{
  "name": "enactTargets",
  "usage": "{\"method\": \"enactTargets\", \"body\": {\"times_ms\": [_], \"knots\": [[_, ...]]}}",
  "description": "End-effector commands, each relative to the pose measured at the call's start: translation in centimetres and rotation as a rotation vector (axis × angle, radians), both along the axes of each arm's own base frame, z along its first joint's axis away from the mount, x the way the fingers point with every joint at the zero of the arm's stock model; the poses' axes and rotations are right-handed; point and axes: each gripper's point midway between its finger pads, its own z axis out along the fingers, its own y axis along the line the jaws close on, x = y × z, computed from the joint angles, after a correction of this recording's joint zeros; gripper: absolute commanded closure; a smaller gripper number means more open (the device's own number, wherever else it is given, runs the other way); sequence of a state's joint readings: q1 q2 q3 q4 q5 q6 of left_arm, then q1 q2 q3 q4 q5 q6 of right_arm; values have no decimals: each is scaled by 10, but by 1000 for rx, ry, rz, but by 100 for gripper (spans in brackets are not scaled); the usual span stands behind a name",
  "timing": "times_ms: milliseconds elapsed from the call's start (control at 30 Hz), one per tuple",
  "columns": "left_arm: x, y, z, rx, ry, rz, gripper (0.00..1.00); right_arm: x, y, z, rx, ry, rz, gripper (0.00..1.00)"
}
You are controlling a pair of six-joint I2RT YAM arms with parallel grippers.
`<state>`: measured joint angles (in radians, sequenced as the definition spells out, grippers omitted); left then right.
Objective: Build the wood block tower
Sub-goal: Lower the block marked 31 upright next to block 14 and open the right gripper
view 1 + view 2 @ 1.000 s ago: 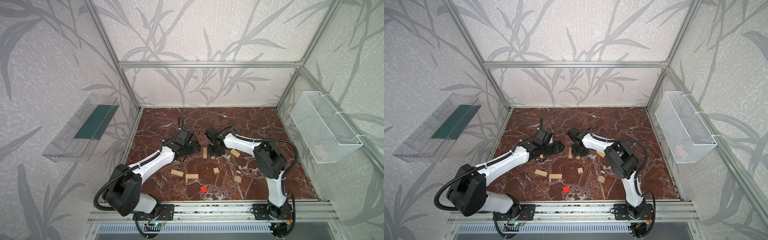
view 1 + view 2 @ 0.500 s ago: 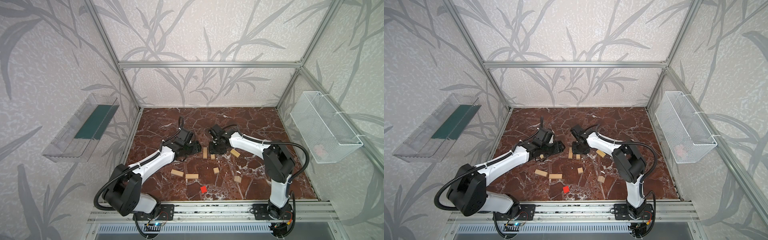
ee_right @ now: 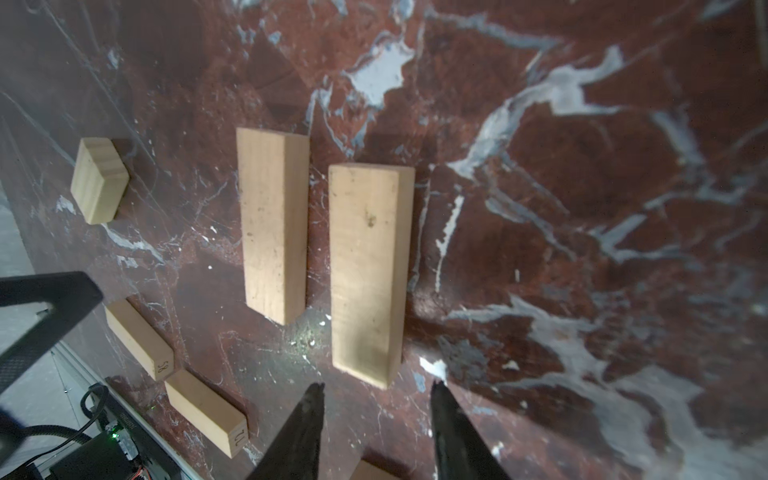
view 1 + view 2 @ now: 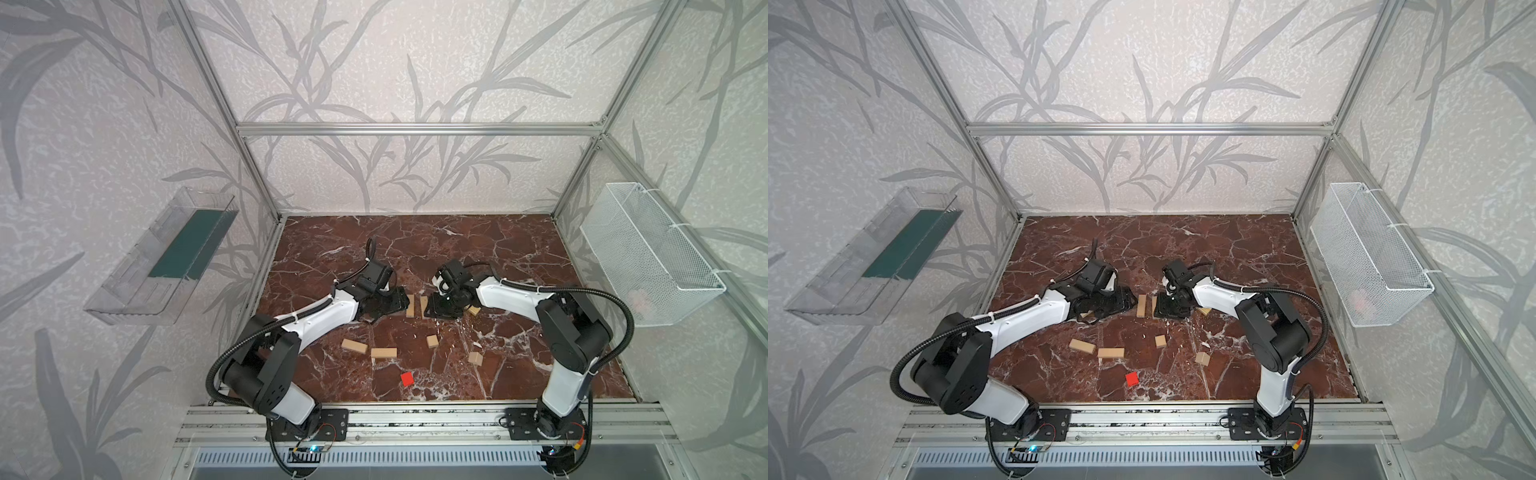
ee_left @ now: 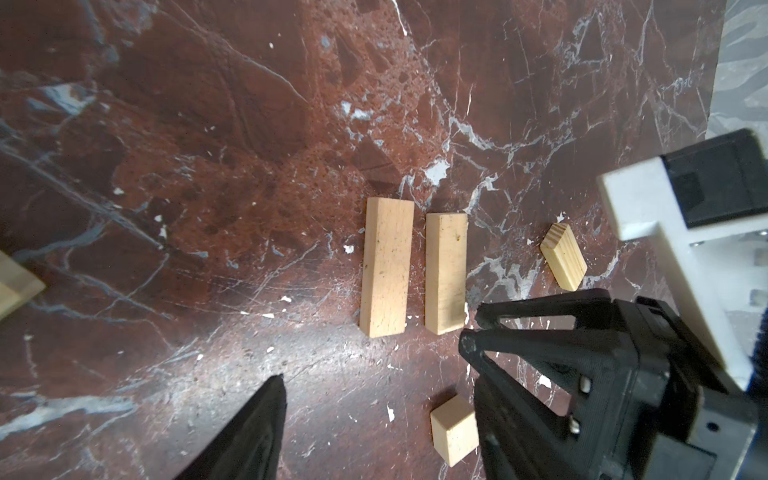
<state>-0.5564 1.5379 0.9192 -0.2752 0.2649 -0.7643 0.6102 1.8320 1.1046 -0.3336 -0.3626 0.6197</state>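
Two pale wood blocks, both bars, lie side by side on the marble floor (image 4: 415, 249): one bar (image 4: 410, 305) (image 5: 386, 266) (image 3: 274, 224) and its neighbour (image 4: 424, 306) (image 5: 445, 272) (image 3: 368, 270). There is no tower standing. My left gripper (image 4: 401, 301) (image 5: 382, 415) is open just left of the pair, holding nothing. On the right, my right gripper (image 4: 434, 308) (image 3: 378, 399) is open and empty, its fingertips just short of the nearer bar's end. Two more bars (image 4: 354, 345) (image 4: 383, 353), two cubes (image 4: 432, 341) (image 4: 475, 358) and a red cube (image 4: 407, 379) lie nearer the front.
Another small block (image 4: 473, 310) (image 5: 564, 255) lies beside the right arm. A clear tray (image 4: 166, 257) hangs on the left wall. On the right wall there is a wire basket (image 4: 648, 257). An aluminium rail (image 4: 415, 419) runs along the front.
The right gripper's jaws have widened and let go of the bar, which now lies beside the other one. Its elbow has swung to the right. The left arm has moved a little.
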Motion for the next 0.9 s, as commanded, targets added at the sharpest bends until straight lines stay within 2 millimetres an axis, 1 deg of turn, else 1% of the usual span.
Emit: {"method": "enactTargets", "body": {"times_ms": [0,200,333,633,867], "knots": [[7,-10,6,-23,-17,3,30,15,10,15,95,-65,-3,57],[7,-10,4,-6,-25,2,30,17,5,7,85,-65,-20,60],[8,-6,0,15,-26,5,30,19,3,2,96,-51,-51,62],[7,-1,-3,52,-27,6,30,17,0,-9,95,-31,-61,71],[8,1,-4,69,-27,2,30,15,-2,-14,93,-26,-68,75]]}}
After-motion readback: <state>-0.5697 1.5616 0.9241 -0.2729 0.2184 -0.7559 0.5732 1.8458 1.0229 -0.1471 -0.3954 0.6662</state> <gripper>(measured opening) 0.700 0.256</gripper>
